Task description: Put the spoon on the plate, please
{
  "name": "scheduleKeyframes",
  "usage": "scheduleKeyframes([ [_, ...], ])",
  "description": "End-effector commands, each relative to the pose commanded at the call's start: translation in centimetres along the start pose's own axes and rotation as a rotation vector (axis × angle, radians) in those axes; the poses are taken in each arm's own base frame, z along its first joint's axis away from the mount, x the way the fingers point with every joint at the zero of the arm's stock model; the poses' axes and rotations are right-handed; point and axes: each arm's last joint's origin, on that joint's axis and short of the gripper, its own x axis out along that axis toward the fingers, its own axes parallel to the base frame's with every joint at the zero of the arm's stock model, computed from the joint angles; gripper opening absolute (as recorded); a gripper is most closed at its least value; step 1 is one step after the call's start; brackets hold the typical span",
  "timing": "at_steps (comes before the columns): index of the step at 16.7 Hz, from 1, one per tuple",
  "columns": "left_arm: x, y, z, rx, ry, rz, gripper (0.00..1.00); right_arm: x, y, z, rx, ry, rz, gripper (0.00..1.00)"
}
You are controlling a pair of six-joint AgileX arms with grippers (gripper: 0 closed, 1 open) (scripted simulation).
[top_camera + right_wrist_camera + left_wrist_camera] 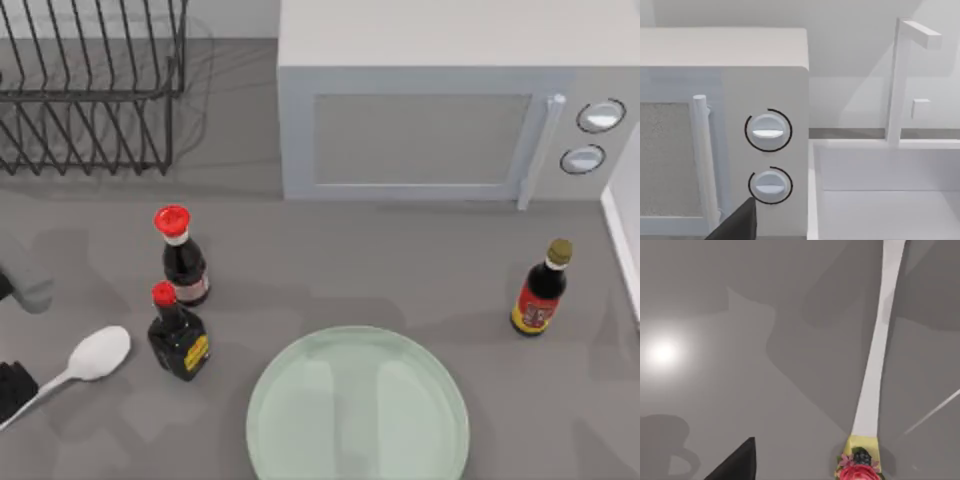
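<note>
1. The spoon [92,357] lies on the grey worktop [420,280] near the top view's left edge, its oval bowl pointing toward the two nearer sauce bottles and its slim handle running down-left toward the frame corner.
2. The left tool [12,388] sits at that left edge, a dark block just at the handle's lower end; I cannot tell from the top view whether it grips the handle.
3. In the left wrist view the spoon [875,370] stretches away across the worktop, its pink-red knob [860,471] close to the camera, and one dark finger [737,465] stands beside the handle and apart from it. The second finger is out of frame, so I cannot tell whether this tool is open or closed.
4. The plate [357,405], pale green and round, rests flat at the front middle of the worktop, well apart from the spoon and bare.
5. Two red-capped sauce bottles [181,258] [177,332] stand upright between spoon and plate; a third bottle [541,290] with a gold cap stands to the right.
6. A microwave [440,110] sits at the back, a black wire dish rack [90,90] at the back left.
7. The right wrist view faces the microwave's two dials [768,131], with a white sink [885,190] beside it; one dark finger [737,225] shows there, so I cannot tell this tool's state either.
</note>
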Motion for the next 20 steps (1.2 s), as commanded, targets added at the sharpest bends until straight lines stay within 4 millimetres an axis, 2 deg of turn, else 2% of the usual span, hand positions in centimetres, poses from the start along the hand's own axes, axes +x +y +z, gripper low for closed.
scheduleKeyframes([
  [4, 0.4, 1.2, 1.0, 0.068, 0.075, -0.079, 1.0, 0.0, 0.0, 0.0, 0.0, 0.0, 0.0, 1.0],
  [11, 0.8, 1.1, 1.1, 0.072, 0.078, -0.082, 1.0, 0.0, 0.0, 0.0, 0.0, 0.0, 0.0, 1.0],
  [13, 2.1, 1.2, 1.1, 0.071, 0.081, -0.085, 1.0, 0.0, 0.0, 0.0, 0.0, 0.0, 0.0, 1.0],
  [20, 9.3, 0.7, 0.5, 0.071, 0.074, -0.077, 1.0, 0.0, 0.0, 0.0, 0.0, 0.0, 0.0, 1.0],
])
